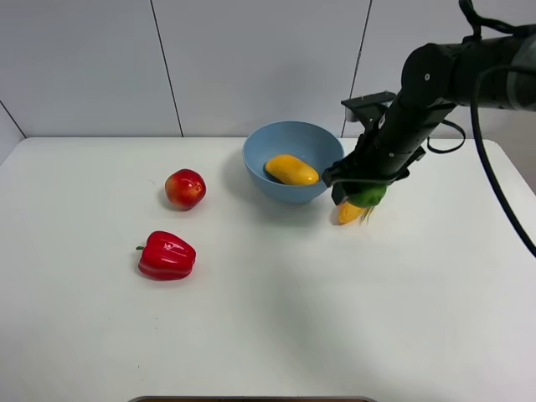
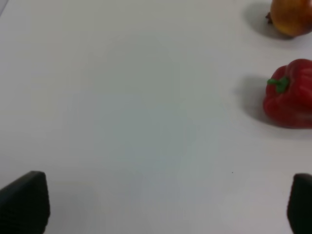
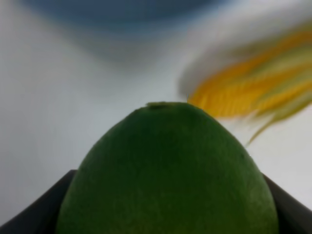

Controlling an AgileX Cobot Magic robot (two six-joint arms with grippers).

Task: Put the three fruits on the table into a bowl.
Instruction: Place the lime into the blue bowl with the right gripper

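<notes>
The round green lime [image 1: 367, 197] [image 3: 165, 170] is off the table [image 1: 335, 318], with my right gripper [image 1: 360, 188] [image 3: 165, 214] shut on it just right of the light blue bowl [image 1: 251, 155] [image 3: 122, 9]. The yellow-orange mango [image 1: 291, 170] lies inside the bowl. The red apple [image 1: 185, 188] [image 2: 291, 17] rests on the table left of the bowl. My left gripper [image 2: 161, 204] is open over bare table, nothing between its fingers [image 2: 24, 202]; it does not show in the exterior high view.
A yellow corn cob [image 1: 350, 213] [image 3: 243, 92] with green husk lies on the table right under the held lime. A glossy red bell pepper [image 1: 167, 255] [image 2: 290, 95] sits in front of the apple.
</notes>
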